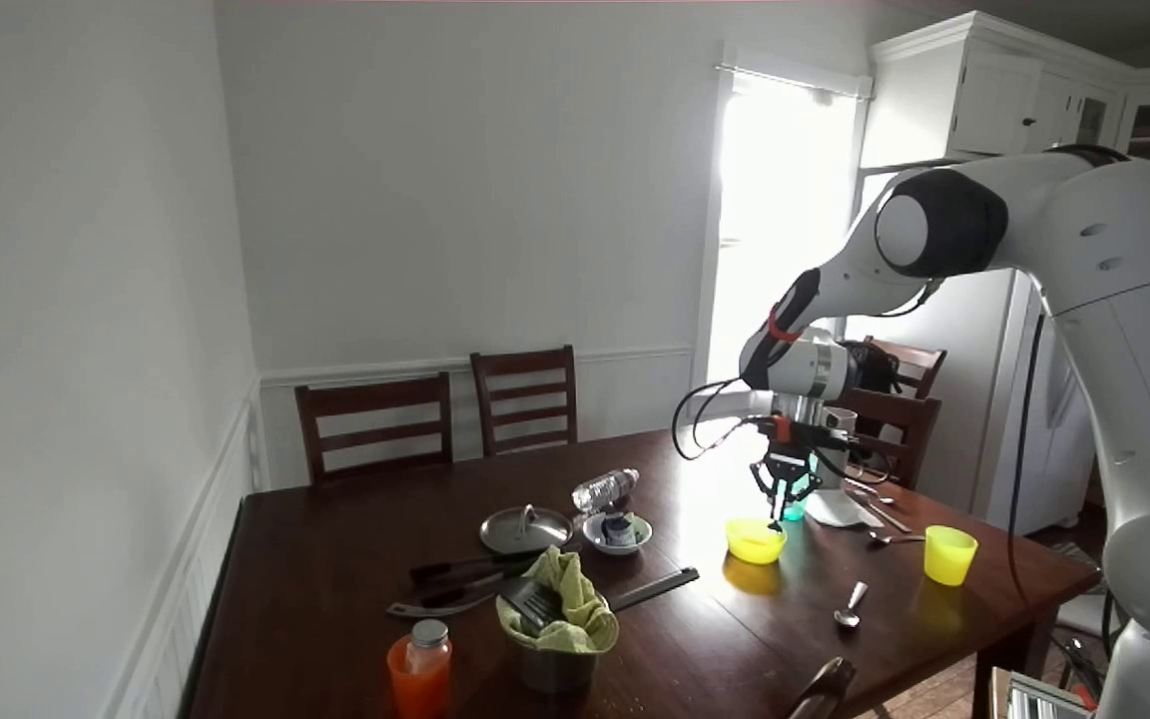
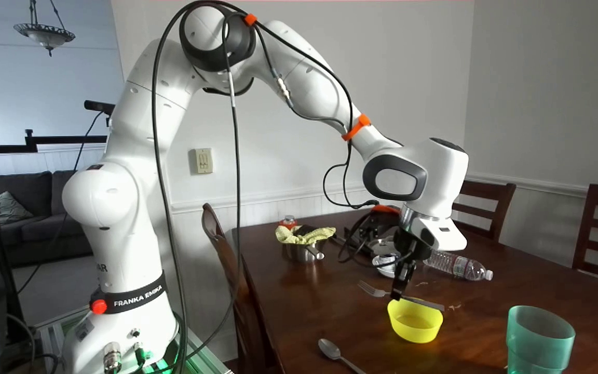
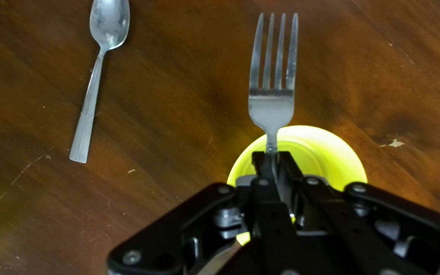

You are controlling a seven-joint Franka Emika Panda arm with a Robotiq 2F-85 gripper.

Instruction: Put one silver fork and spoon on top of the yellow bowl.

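Dark wood forms the tabletop (image 2: pixel 320 304), the yellow bowl (image 2: pixel 417 333) set in from its robot-side edge and the silver spoon (image 3: pixel 95 82) lying nearer that edge. Your gripper (image 3: pixel 271 158) holds the silver fork (image 3: pixel 271 107) pinched between its fingers, handle over the bowl. Expect both utensils to be light, stiff and slippery; take the spoon mid-handle.

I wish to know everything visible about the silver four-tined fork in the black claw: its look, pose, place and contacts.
The silver fork looks metal and shiny, with four tines, a broad head and a narrow neck. The black two-fingered claw grips it by the handle, partly hiding it. It looks roughly level above the low, bright-yellow bowl, its tines reaching past the rim. Whether it touches the bowl is unclear.
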